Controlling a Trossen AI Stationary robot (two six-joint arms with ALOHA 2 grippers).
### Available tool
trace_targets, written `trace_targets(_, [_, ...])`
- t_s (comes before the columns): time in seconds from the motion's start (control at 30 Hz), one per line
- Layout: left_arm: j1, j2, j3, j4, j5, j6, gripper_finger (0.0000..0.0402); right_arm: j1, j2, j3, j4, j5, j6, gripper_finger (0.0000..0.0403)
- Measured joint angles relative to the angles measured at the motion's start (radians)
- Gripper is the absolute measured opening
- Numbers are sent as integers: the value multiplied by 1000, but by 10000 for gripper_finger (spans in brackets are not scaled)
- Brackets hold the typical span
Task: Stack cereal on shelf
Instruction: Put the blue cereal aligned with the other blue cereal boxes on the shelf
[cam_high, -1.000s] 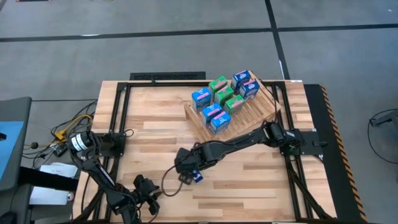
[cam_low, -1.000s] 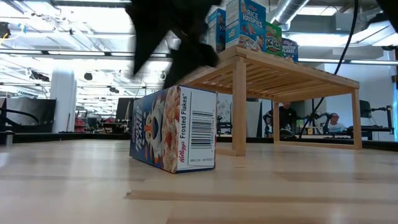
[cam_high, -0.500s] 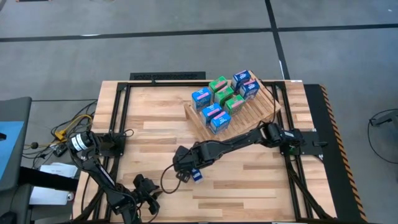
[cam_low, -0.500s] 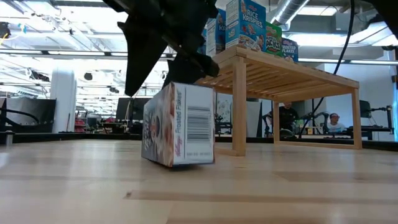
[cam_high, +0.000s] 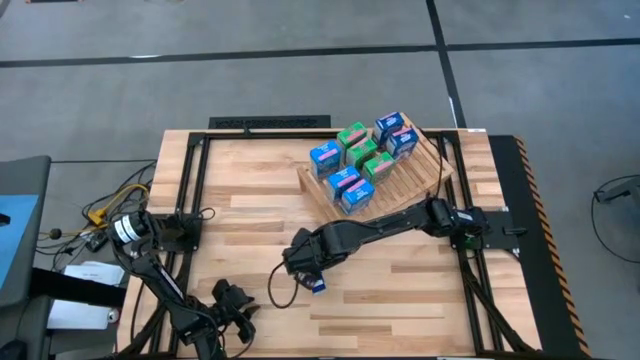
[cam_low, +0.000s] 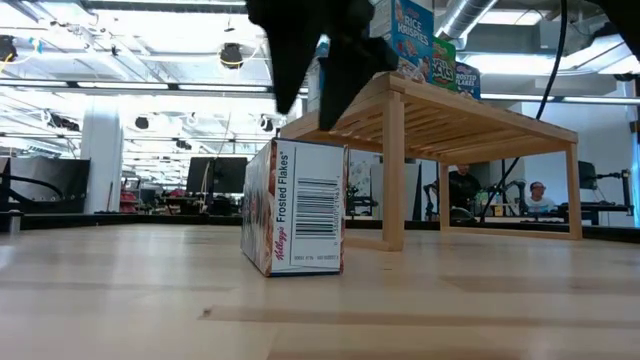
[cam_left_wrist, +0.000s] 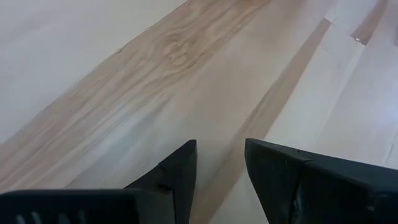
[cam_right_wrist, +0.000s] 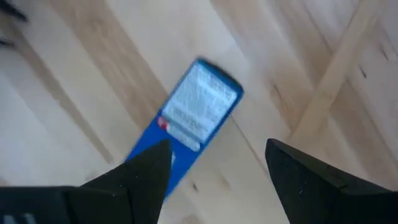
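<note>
A blue Frosted Flakes cereal box (cam_low: 295, 208) lies on its long narrow side on the plank table; it also shows in the high view (cam_high: 317, 286) and the right wrist view (cam_right_wrist: 196, 118). My right gripper (cam_high: 302, 265) hangs open just above the box's top (cam_low: 312, 100), its fingers pointing down (cam_right_wrist: 217, 146). Several blue and green cereal boxes (cam_high: 358, 165) stand on the tilted slatted shelf (cam_high: 415, 185) at the far right. My left gripper (cam_high: 238, 305) is open and empty over bare table near the front edge (cam_left_wrist: 221, 162).
The shelf stands on legs (cam_low: 392, 170) right behind the box, with its boxes (cam_low: 425, 45) on top. Black frame rails (cam_high: 195, 190) run along the table's sides. Bare planks lie left of the box. People sit in the room beyond (cam_low: 460, 190).
The Frosted Flakes box has turned about on its long narrow side on the table; its broad printed face now faces away more and the barcode side faces the low camera. My right gripper has risen from the box's top and shifted a little toward the table's right edge.
</note>
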Motion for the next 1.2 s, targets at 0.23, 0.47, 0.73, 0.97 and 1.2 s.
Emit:
trace_targets(0.23, [-1,0,0,-24,-2,-39,131,0,17,2,16,-57,105,286])
trace_targets(0.47, [-16,0,0,-36,-5,-41,131,0,17,2,25,-56,178,286])
trace_targets(0.73, [-44,0,0,-39,-3,-58,131,10,16,2,61,-17,249,286])
trace_targets(0.97, [-65,0,0,-39,1,-60,131,27,34,3,91,6,323,286])
trace_targets(1.2, [-82,0,0,-51,5,-65,131,57,96,5,110,-19,342,286])
